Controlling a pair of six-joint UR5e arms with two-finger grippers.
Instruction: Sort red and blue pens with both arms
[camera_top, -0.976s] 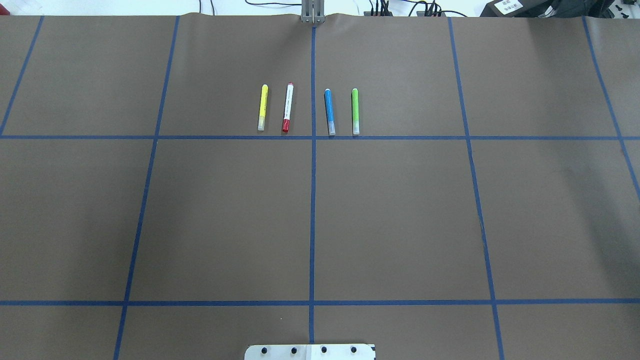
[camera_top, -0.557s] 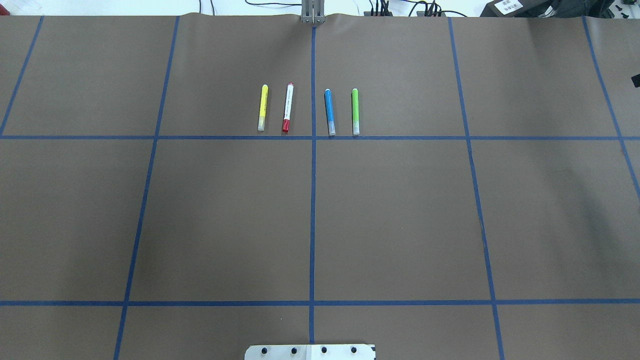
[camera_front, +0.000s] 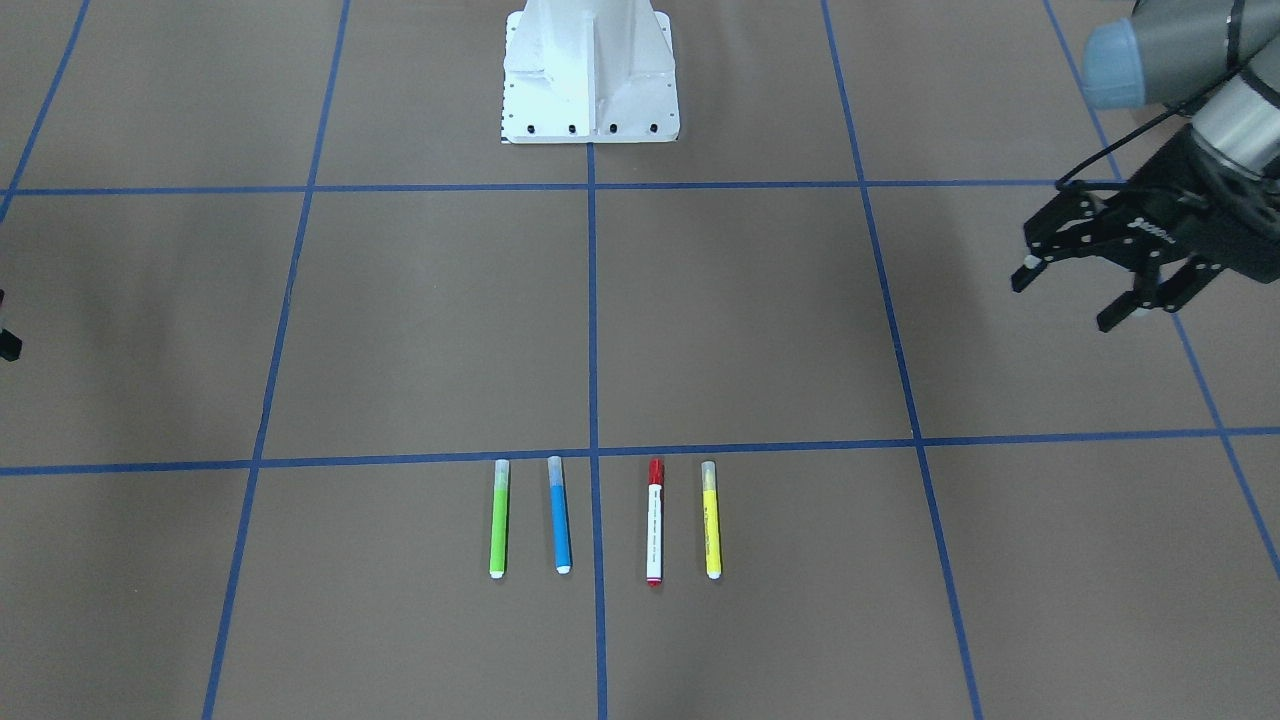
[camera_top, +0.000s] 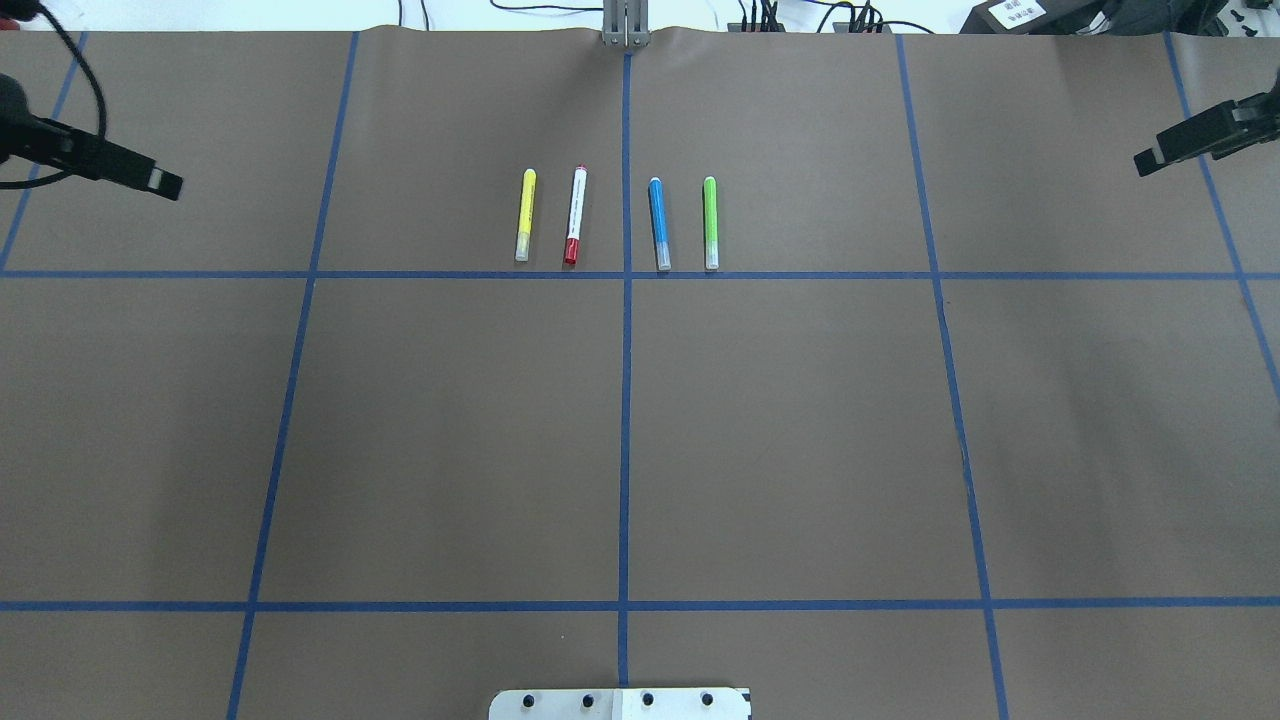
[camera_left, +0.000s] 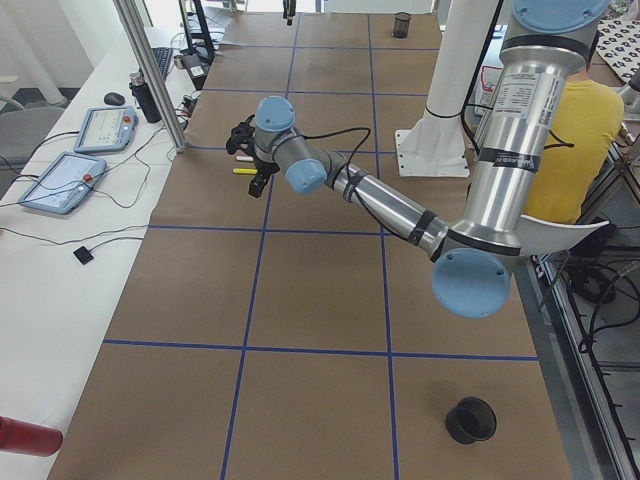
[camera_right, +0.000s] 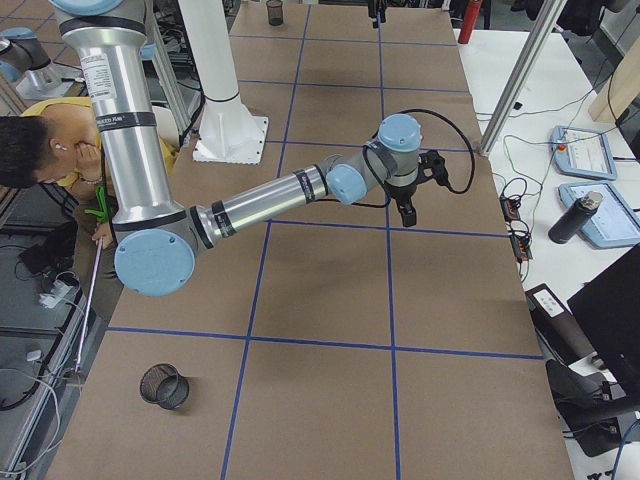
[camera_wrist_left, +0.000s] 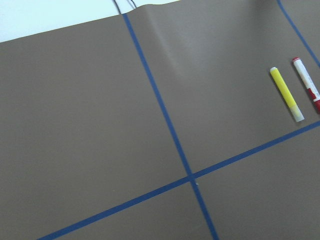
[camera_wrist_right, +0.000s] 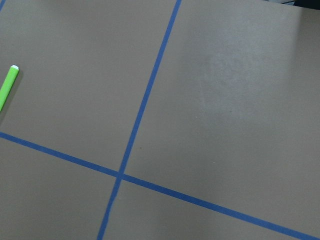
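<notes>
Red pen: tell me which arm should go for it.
Left. The red pen lies left of the centre tape line, the side the left gripper is on, jaws open and empty. The right gripper sits beyond the blue pen.

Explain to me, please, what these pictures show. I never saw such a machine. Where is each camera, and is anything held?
This is a robot whose left arm and right arm reach over a table covered in brown paper with blue tape lines. One camera looks down from behind it, one faces it, two stand at the table's ends, one sits on each wrist. Four pens lie side by side: yellow marker, red pen, blue pen, green marker. The left gripper and right gripper are open, empty, and far from the pens.
</notes>
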